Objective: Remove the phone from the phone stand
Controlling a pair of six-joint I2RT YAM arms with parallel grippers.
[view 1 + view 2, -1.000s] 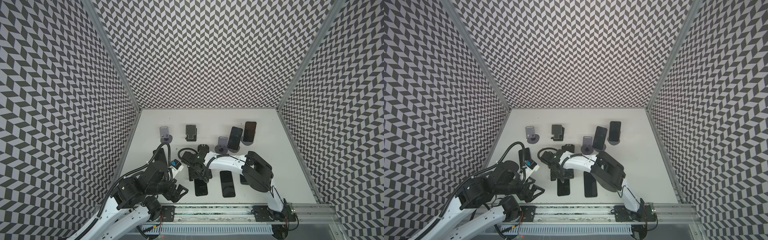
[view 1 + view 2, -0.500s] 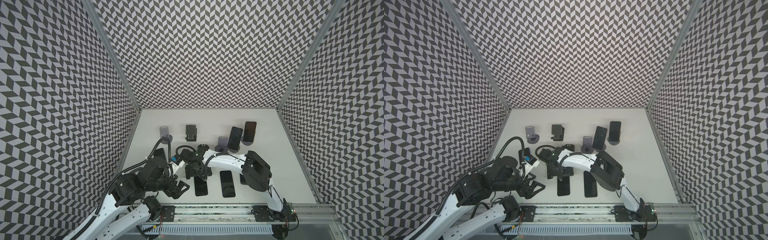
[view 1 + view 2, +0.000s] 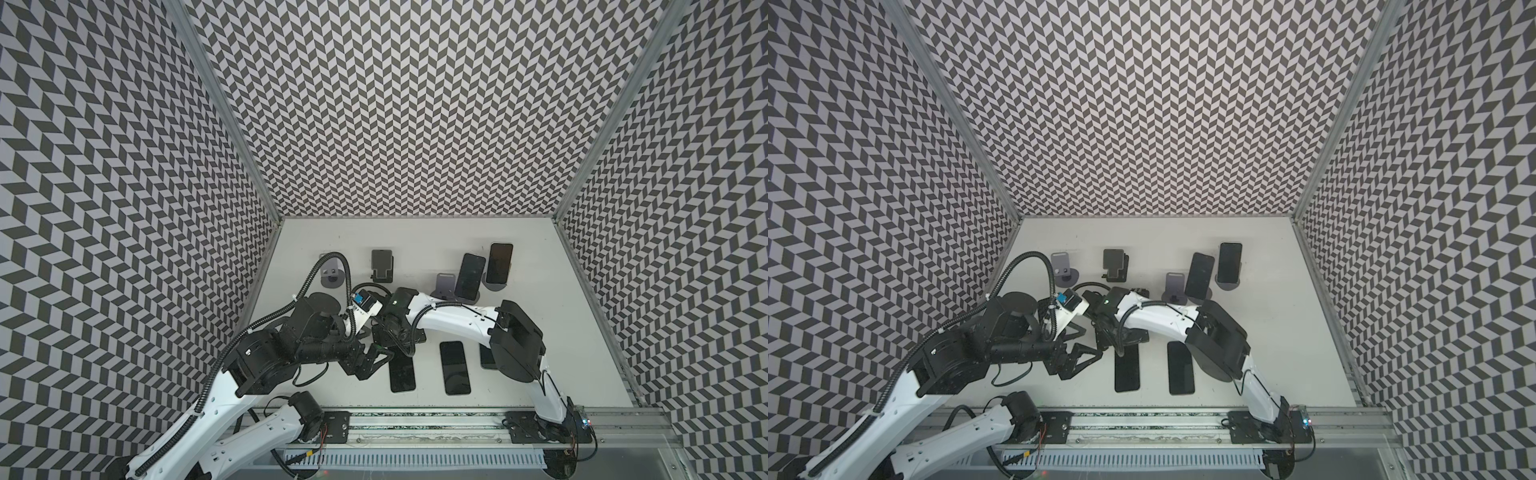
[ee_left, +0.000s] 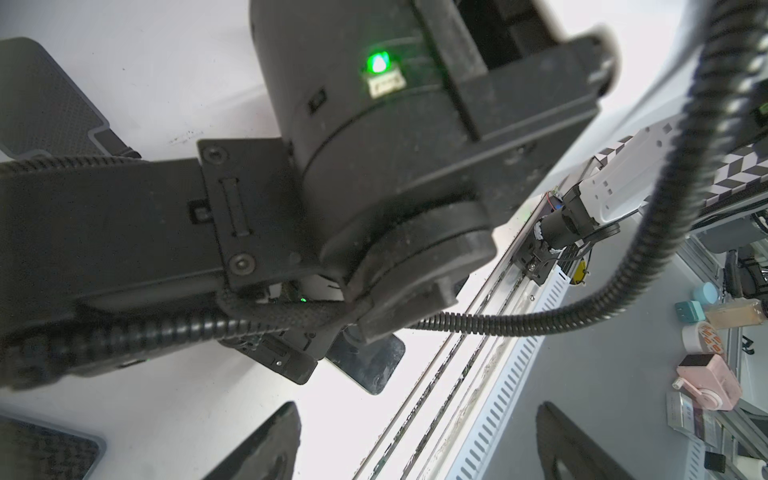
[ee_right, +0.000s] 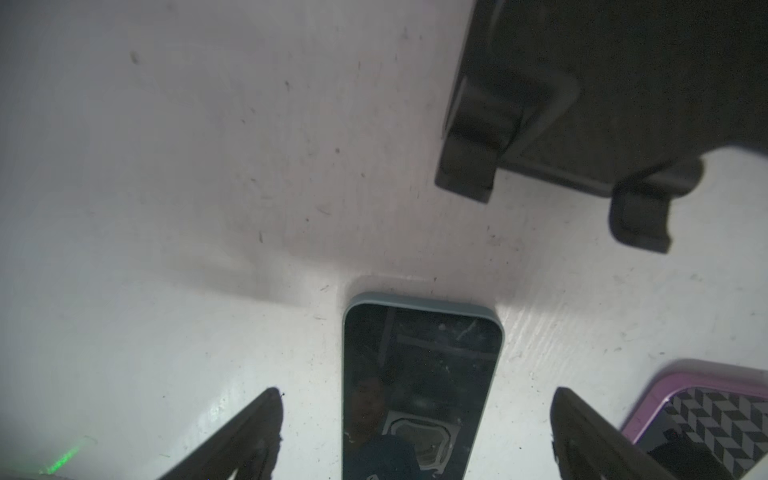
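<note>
Right pincer (image 5: 415, 392) spread wide, straddling phone (image 5: 420, 345) flat on worktop (image 5: 166, 208), no contact. Left pincer (image 4: 417, 405) spread, holding nothing.

Shot from high overhead in both top views, looking steeply down across the whole table (image 3: 415, 249). From each wrist, close above it, sharing one flat phone (image 5: 420, 374).

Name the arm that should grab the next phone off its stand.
Right, probably: both phones on stands sit right of centre, its side; the right gripper is open, empty. The left gripper is farther.
</note>
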